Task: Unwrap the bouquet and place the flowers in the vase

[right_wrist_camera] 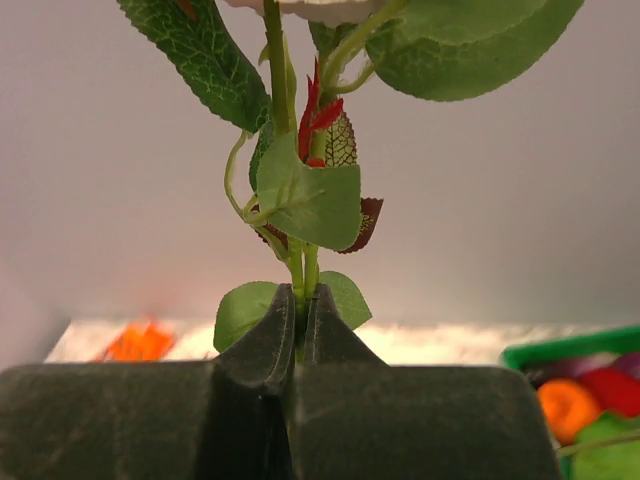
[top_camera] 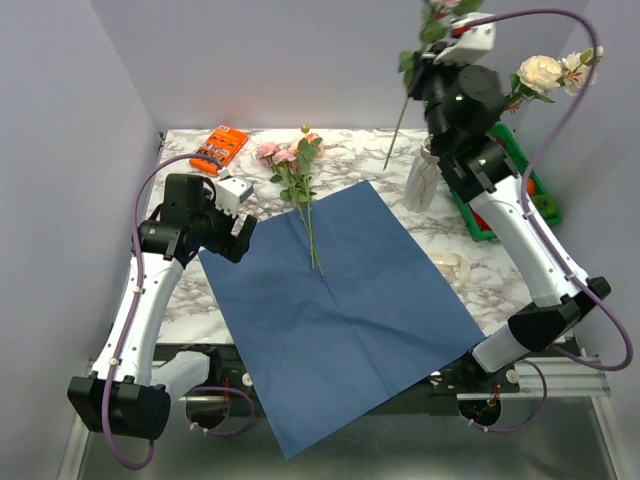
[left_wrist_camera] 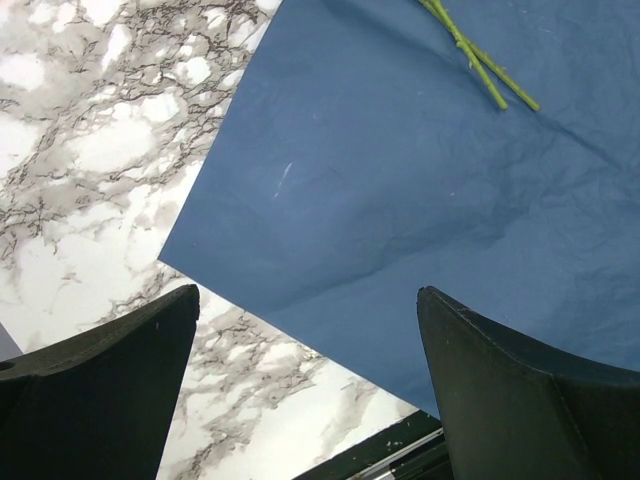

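Right tool [right_wrist_camera: 298,300] is clamped hard on thin green stems just under the leaves and raised high at 1 o'clock of the table [top_camera: 190,300]. The held flower [top_camera: 396,135] hangs long, and its cut end sits at about 9 o'clock of the vase [top_camera: 421,180], beside the neck rather than over it. Left tool [top_camera: 243,238] is wide open and empty, hovering over the 9 o'clock edge of the flat blue paper [top_camera: 340,300].

The unwrap looks done. The pink roses [top_camera: 290,158] lie at 11 o'clock of the paper, with their stems across it. Cream blooms [top_camera: 545,72] show at 3 o'clock of the right wrist. I can't tell if they're in the vase or on the held stem.

Risks:
- The neck is narrow and the stem is long and thin. If it comes down off-axis, the tip hits the rim or slides outside.
- Side load from a missed tip, or from the forearm right next to it, could tip the vase toward the green tray [top_camera: 518,140].
- The stem may pivot in the pinch, so the tail angle is not trustworthy.
- Leaves may snag at the rim and stop it short.
- The right wrist view looks up at foliage, so it gives no sight of the vase mouth.
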Tool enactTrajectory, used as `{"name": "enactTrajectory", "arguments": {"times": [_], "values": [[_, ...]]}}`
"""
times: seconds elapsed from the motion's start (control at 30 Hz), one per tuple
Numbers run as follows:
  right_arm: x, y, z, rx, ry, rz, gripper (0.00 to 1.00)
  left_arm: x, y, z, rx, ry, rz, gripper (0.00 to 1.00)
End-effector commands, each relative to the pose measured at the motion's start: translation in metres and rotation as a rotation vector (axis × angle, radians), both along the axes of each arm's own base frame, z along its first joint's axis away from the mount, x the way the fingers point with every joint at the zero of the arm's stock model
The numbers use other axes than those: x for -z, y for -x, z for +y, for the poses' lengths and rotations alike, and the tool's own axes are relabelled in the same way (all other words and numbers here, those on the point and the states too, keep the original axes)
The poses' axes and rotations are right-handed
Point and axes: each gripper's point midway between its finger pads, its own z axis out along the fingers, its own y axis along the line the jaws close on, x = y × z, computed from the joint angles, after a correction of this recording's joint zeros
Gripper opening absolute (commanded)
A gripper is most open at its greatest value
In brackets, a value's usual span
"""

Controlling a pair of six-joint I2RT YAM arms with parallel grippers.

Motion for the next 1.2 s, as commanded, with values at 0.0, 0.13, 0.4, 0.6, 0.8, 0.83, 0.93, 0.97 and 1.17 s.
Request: {"name": "enactTrajectory", "arguments": {"times": [0.0, 0.13, 0.4, 0.6, 0.8, 0.83, 0.93, 0.97, 1.17], "values": [[-0.051, -0.007, -0.062, 0.22, 0.104, -0.203, 0.01, -0.01, 0.001, 0.002, -0.001, -0.002, -0.028, 0.99], [-0.079, 0.012, -0.083, 0.28, 0.171, -0.433, 0.01, -0.008, -0.001, 0.001, 0.003, -0.001, -0.024, 0.99], [-0.08, 0.005, -0.1, 0.366, 0.211, -0.5, 0.01, -0.009, -0.004, 0.002, 0.004, -0.01, -0.027, 0.99], [-0.062, -0.004, -0.105, 0.377, 0.214, -0.48, 0.01, -0.006, -0.005, 0.003, 0.005, -0.016, -0.022, 0.99], [-0.016, -0.016, -0.103, 0.365, 0.236, -0.396, 0.01, -0.008, -0.007, 0.003, 0.006, -0.019, -0.024, 0.99], [-0.011, -0.016, -0.102, 0.362, 0.23, -0.389, 0.01, -0.009, -0.007, 0.003, 0.006, -0.019, -0.026, 0.99], [0.01, -0.021, -0.1, 0.357, 0.24, -0.359, 0.01, -0.009, -0.008, 0.004, 0.005, -0.022, -0.025, 0.99], [0.013, -0.021, -0.102, 0.362, 0.237, -0.358, 0.01, -0.009, -0.007, 0.004, 0.006, -0.023, -0.026, 0.99], [0.036, -0.028, -0.103, 0.376, 0.233, -0.297, 0.14, -0.008, -0.005, 0.004, 0.007, -0.027, -0.024, 0.99]]}}
